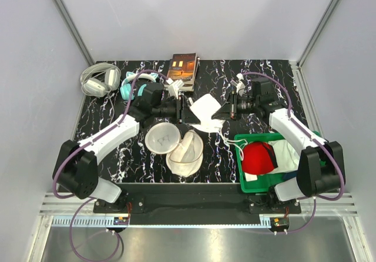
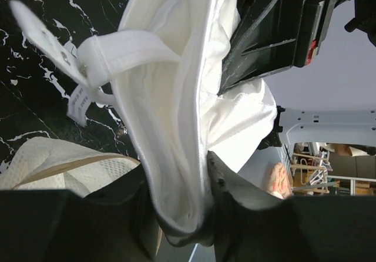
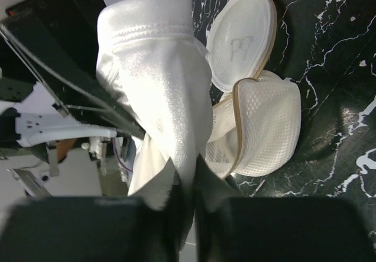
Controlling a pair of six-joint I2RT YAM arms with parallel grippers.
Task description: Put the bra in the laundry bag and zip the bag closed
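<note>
White padded bra held up between both arms, just behind the open laundry bag.

On my top feed the left end effector and the right end effector face each other over the middle of the black marbled worktop, each clamped on one side of the bra. My wrist feeds confirm it, with white fabric bunched tight between both pairs of fingers and a strap with its label hanging loose on the left side. The bag lies on the worktop nearer the arm bases. Its two mesh halves are spread apart, the flat face with the small drawing up, and nothing is inside. A green bin by the right arm holds a red cloth.
</note>
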